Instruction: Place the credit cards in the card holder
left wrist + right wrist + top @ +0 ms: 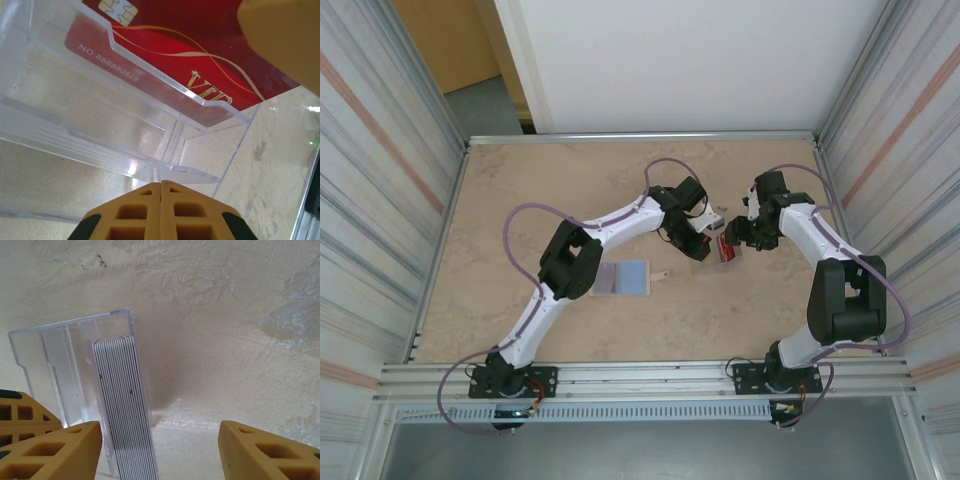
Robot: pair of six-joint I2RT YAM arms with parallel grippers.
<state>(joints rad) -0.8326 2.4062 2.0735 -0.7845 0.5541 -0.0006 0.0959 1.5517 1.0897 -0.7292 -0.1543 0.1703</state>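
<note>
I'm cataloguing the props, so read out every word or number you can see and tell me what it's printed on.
"NO.888880828": pale print on the red plastic card, read through the clear plastic case holding it.
"VIP": ornate gold letters on the same card.
Striped stack of card edges: no text.
Top view: everything too small to read.

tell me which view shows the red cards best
Left wrist view: the red cards show face, chip and lettering close up. Right wrist sees them edge-on; top view, a tiny red patch.
</note>
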